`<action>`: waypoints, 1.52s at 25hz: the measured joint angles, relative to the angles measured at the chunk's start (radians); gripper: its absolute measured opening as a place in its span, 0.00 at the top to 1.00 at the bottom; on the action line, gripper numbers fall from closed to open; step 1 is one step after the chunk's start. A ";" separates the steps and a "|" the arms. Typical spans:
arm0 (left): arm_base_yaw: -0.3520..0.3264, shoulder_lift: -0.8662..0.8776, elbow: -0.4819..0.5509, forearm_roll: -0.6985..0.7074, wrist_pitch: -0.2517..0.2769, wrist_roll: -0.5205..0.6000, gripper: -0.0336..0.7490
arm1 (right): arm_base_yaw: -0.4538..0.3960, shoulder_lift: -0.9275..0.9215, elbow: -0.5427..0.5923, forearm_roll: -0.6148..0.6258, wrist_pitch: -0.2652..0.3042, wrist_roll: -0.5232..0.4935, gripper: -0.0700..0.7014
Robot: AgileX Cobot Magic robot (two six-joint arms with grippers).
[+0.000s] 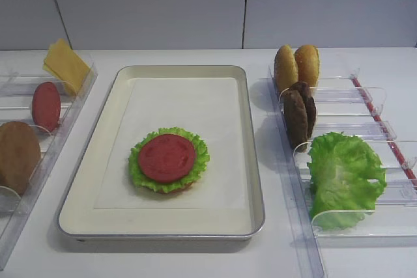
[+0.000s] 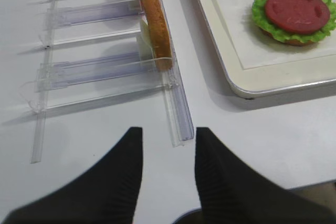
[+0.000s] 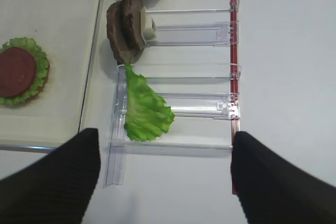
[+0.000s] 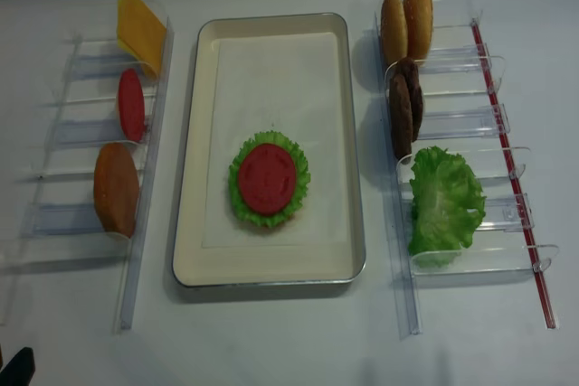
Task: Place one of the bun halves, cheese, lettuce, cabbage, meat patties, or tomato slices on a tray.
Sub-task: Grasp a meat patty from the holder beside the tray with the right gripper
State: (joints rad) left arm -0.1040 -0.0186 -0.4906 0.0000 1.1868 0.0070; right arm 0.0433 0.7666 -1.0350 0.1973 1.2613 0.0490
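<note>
One tomato slice (image 1: 167, 157) tops lettuce (image 1: 198, 161) in the tray (image 1: 104, 131); right end effector (image 3: 164, 179) gapes empty.

Bright, even overhead light; soft shadows fall beside the tray (image 1: 85, 180); wrist views blur slightly at the near edges.

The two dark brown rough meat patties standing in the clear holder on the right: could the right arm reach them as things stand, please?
Probably yes. The two dark brown rough meat patties stand upright ahead of the right tool, whose jaws are wide open and empty. Only the frilly green lettuce leaf lies between, low in its holder.
</note>
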 joint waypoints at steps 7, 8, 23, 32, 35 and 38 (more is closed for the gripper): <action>0.000 0.000 0.000 0.000 0.000 0.000 0.66 | 0.091 0.197 -0.027 0.037 0.000 0.043 0.23; 0.000 0.000 0.000 0.000 0.000 0.000 0.66 | 0.118 0.230 -0.027 0.030 -0.002 0.058 0.22; 0.000 0.000 0.000 0.000 0.000 0.000 0.66 | 0.408 0.703 -0.211 -0.135 -0.121 0.288 0.22; 0.000 0.000 0.000 0.000 0.000 0.000 0.66 | 0.408 0.862 -0.302 -0.144 -0.146 0.293 0.23; 0.000 0.000 0.000 0.000 0.000 0.000 0.66 | 0.408 0.887 -0.306 -0.144 -0.162 0.295 0.23; 0.000 0.000 0.000 0.000 0.000 0.000 0.66 | 0.408 0.906 -0.306 -0.145 -0.166 0.295 0.23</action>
State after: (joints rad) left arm -0.1040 -0.0186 -0.4906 0.0000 1.1868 0.0070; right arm 0.4510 1.6731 -1.3413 0.0521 1.0948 0.3439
